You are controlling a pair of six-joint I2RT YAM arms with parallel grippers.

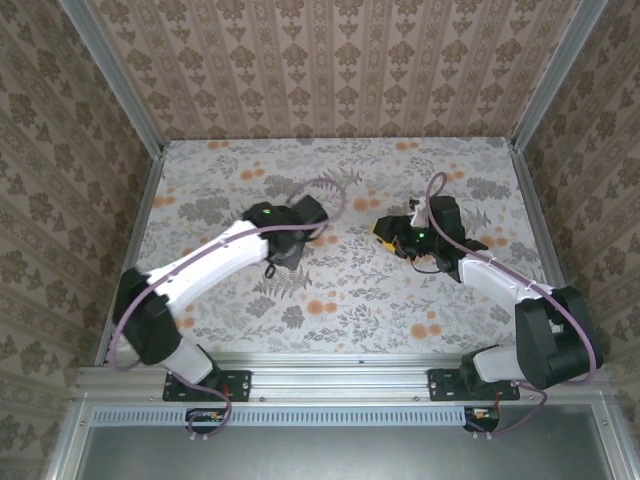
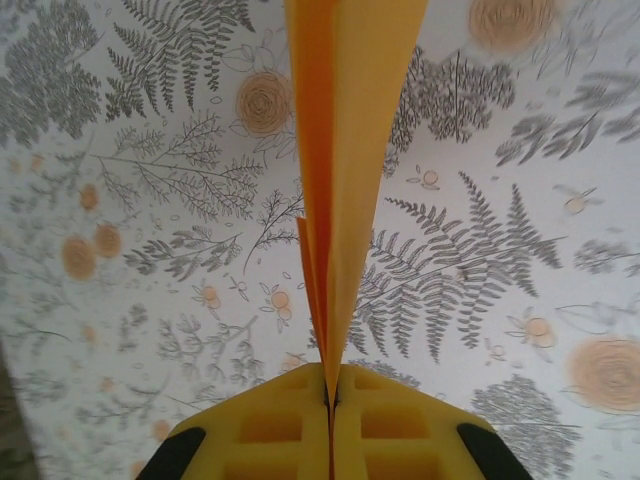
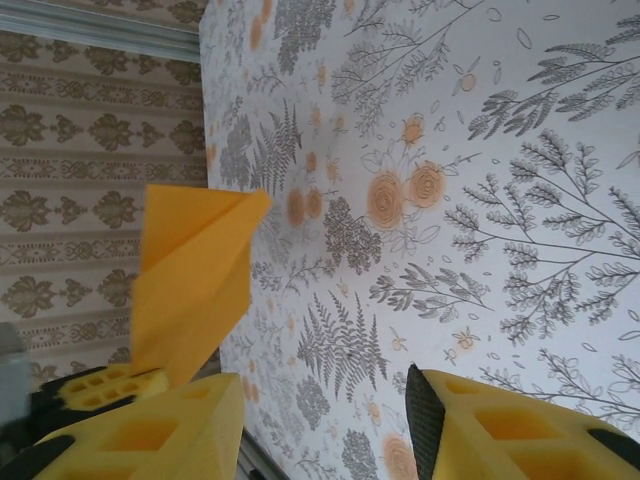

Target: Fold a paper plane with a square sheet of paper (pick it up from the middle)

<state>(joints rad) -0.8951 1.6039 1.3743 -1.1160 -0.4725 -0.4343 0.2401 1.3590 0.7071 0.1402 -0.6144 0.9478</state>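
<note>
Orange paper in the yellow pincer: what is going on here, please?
The left pincer is shut on the orange paper plane, which is folded narrow with sharp creases, and holds it in the air above the flowered table. The right pincer is open close beside the plane, with nothing between its fingers.

The paper plane (image 2: 360, 150) is bright orange — tabletop (image 2: 150, 250) white with grey ferns and orange flowers, walls (image 1: 330, 60) brown damask.
</note>
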